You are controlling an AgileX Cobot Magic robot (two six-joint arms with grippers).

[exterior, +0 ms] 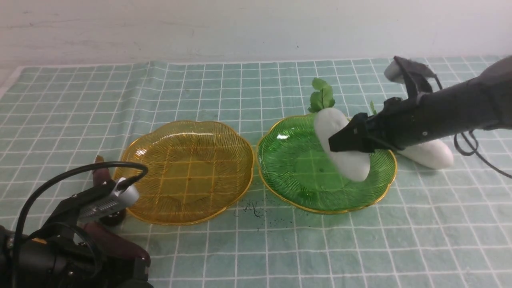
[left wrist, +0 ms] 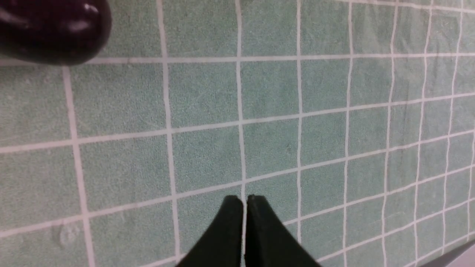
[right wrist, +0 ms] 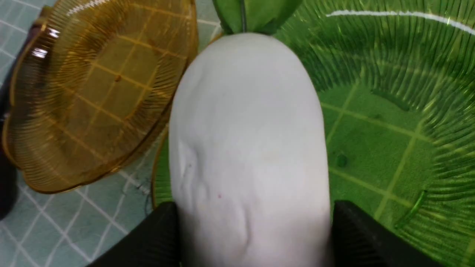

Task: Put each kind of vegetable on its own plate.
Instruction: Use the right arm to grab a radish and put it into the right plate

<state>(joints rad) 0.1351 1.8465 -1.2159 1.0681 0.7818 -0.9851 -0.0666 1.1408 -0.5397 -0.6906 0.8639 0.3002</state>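
Radish pinched around its middle by my right jaws, tilted over the green plate. It looks smooth, firm and light, so I judge it could slip and the thick middle is the safest hold. My left jaws are pressed together, empty, above the worktop.

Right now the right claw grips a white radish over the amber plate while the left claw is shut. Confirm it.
Wrong plate. The right claw grips the white radish over the green plate, not the amber plate; the front view shows it. The left claw is shut, as you said.
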